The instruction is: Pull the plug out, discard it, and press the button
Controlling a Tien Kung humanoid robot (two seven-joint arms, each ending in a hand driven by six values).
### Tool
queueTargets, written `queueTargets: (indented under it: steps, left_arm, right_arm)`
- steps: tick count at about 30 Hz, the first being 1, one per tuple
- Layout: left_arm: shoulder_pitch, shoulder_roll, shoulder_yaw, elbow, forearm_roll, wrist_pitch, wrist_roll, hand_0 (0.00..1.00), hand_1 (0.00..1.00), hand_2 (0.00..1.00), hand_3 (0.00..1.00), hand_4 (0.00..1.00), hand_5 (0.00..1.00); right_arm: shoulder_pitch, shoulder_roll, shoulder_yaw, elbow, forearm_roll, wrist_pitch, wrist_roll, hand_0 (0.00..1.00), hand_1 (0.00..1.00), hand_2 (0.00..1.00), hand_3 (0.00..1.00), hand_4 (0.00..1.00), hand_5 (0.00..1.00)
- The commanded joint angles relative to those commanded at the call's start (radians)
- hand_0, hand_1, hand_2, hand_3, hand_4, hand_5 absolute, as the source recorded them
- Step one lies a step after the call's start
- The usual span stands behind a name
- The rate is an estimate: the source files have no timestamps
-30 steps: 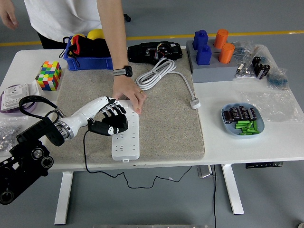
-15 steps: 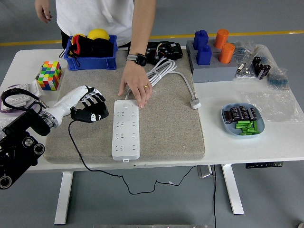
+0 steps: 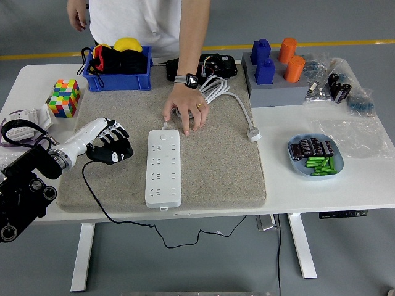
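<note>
Over at the desk's left edge the robot's left hand (image 3: 111,148) hangs just above the grey mat (image 3: 228,166), its fingers curled tight round a black plug (image 3: 116,154) whose thin black cord (image 3: 99,197) loops over the mat's front edge and drops off the desk. The plug is clear of the sockets and well left of the white power strip (image 3: 164,167), so pulling it out looks done and throwing it away is the step in hand. Next, I'd judge, the hand needs to carry the plug off the mat and let go somewhere to the side, minding the trailing cord, then come back to the strip for the button; I can't make out the button from here.

At the strip's far end a person's hand (image 3: 187,111) rests with fingertips on the mat, just touching or nearly touching the strip's top edge, beside a coiled white cable (image 3: 213,92). The robot's right hand is nowhere in view.
</note>
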Motion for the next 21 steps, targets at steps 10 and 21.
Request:
queueTargets:
  steps: [10, 21]
  left_arm:
    - [0.0, 0.0, -0.003, 0.003, 0.004, -0.017, 0.012, 0.694, 0.672, 0.651, 0.772, 0.834, 0.002]
    - [0.0, 0.007, -0.024, -0.033, 0.0, -0.014, 0.015, 0.747, 0.799, 0.786, 0.857, 0.899, 0.002]
  right_arm:
    - [-0.001, 0.0, 0.0, 0.001, -0.001, 0.0, 0.0, 0.732, 0.689, 0.665, 0.656, 0.759, 0.631]
    - [0.0, 0.0, 0.002, 0.001, -0.001, 0.0, 0.0, 0.732, 0.688, 0.665, 0.656, 0.759, 0.631]
